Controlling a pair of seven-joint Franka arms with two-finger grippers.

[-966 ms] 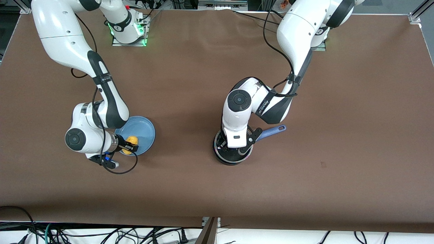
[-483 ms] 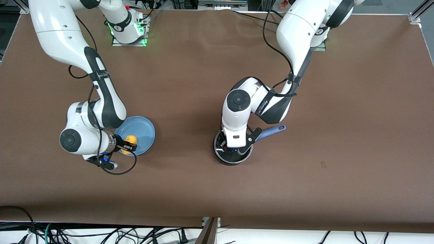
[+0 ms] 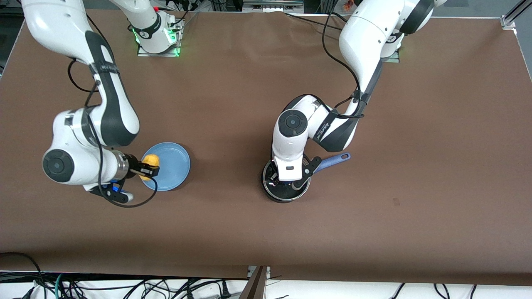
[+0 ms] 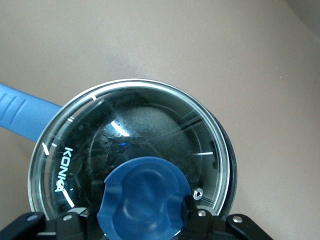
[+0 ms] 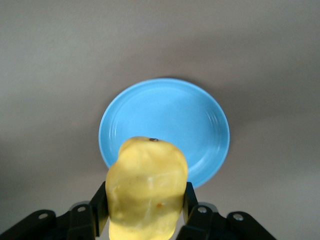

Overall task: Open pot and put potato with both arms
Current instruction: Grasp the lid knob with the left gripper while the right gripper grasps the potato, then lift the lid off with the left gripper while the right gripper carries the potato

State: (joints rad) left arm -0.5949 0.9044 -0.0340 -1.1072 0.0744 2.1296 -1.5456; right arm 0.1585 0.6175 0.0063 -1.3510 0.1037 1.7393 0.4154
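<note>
So, two grips on, nothing transferred yet. Starting at my right arm's end of the table: my right gripper (image 3: 150, 169) is clamped on the potato (image 3: 150, 160), one finger on each flank as the right wrist view shows it (image 5: 146, 186). It hangs clear above the rim of the light-blue plate (image 3: 174, 166), over the edge toward the right arm's end.

Moving along toward the left arm's end: bare brown table (image 3: 232, 124) between plate and pot, well apart. That gap is the relation that matters. The potato has to travel sideways along the table, toward the left arm's end, at about the same depth from the front camera.

Then the pot (image 3: 285, 187): my left gripper (image 3: 286, 182) sits straight down on it, pinched on the blue knob (image 4: 142, 195) of the glass lid (image 4: 165, 130). The lid looks still seated on the rim. The blue handle (image 3: 334, 161) points toward the left arm's end, away from the potato's approach, so it shouldn't obstruct.

My read: lid lifts first, straight up, then aside toward the handle end, and the right arm carries over.
</note>
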